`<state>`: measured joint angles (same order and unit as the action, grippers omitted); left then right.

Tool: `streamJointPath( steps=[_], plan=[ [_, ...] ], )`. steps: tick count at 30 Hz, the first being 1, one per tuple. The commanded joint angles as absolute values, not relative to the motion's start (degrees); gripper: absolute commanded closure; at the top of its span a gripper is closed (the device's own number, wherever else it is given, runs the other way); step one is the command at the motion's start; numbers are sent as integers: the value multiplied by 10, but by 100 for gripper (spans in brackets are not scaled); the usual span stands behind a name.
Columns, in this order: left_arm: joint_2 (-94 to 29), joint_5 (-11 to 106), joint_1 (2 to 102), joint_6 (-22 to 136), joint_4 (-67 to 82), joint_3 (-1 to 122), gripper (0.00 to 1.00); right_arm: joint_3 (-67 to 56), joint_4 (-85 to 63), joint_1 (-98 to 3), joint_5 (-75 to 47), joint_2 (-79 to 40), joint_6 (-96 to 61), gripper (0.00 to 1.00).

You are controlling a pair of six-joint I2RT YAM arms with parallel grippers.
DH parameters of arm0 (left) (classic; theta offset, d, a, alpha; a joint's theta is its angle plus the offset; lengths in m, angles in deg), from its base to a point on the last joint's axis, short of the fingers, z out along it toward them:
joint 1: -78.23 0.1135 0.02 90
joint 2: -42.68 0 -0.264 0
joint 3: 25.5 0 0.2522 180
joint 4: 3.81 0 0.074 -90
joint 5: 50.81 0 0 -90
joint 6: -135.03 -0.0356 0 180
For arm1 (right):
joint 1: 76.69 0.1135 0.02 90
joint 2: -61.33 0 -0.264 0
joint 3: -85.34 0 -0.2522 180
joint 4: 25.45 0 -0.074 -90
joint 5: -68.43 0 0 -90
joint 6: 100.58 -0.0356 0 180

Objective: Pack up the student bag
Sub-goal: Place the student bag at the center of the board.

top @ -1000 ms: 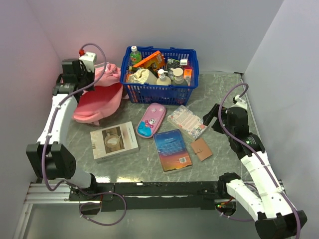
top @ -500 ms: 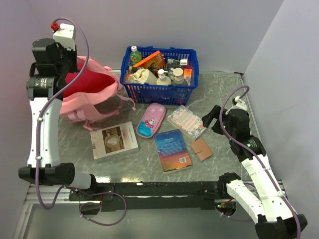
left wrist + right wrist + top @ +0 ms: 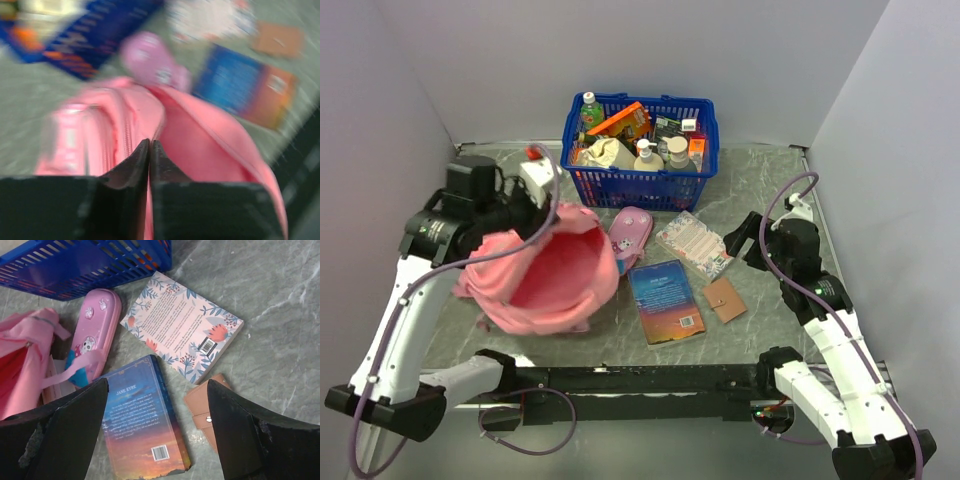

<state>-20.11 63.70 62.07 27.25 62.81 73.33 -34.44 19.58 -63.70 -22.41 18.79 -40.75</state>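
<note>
Left pincer (image 3: 150,145) tight, right pincer (image 3: 157,390) wide.

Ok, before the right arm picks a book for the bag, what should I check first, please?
1. Mouth of the student bag open: ok, it gapes toward the books.
2. The left fingers shut on the bag's rim: ok.
3. The right fingers open: ok, to the right of the blue book.
4. Top of the blue book free: ok, nothing lies on it.
5. The pencil case clear of the bag: not ok, a pink strap crosses it.
6. Bag keeps open if released: cannot tell.
</note>
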Motion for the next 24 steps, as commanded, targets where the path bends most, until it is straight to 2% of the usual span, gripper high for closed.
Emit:
streamJointPath(
  steps=[1, 2, 3, 5, 8, 11, 12, 15, 16, 18, 20, 21, 24],
  plan=[
    [-223, 792, 559, 200, 708, 737, 73, -345, 185, -632, -231, 185, -398, 13],
    [-243, 811, 550, 195, 723, 734, 49, -345, 183, -633, -231, 185, -398, 13],
    [-253, 818, 542, 188, 752, 732, 43, -346, 182, -632, -231, 184, -398, 13],
    [-269, 822, 542, 177, 767, 734, 38, -347, 171, -632, -228, 179, -396, 13],
    [-249, 801, 542, 201, 724, 729, 31, -340, 158, -616, -227, 161, -392, 12],
    [-205, 677, 548, 284, 588, 688, 25, -319, 140, -568, -238, 127, -384, 10],
    [-197, 608, 557, 293, 553, 671, 26, -307, 126, -552, -252, 118, -380, 10],
    [-193, 538, 580, 321, 479, 610, 26, -280, 106, -483, -258, 60, -379, 9],
    [-195, 460, 582, 332, 460, 570, 26, -276, 87, -468, -255, 27, -379, 9],
    [-198, 397, 609, 345, 389, 533, 26, -263, 64, -418, -249, -9, -375, 9],
    [-213, 394, 659, 360, 327, 500, 26, -248, 38, -372, -244, -74, -372, 9],
    [-228, 401, 714, 382, 326, 504, 26, -222, 37, -360, -241, -97, -373, 9],
    [-309, 480, 780, 393, 379, 565, 27, -174, 45, -311, -244, -181, -376, 10]
  ],
)
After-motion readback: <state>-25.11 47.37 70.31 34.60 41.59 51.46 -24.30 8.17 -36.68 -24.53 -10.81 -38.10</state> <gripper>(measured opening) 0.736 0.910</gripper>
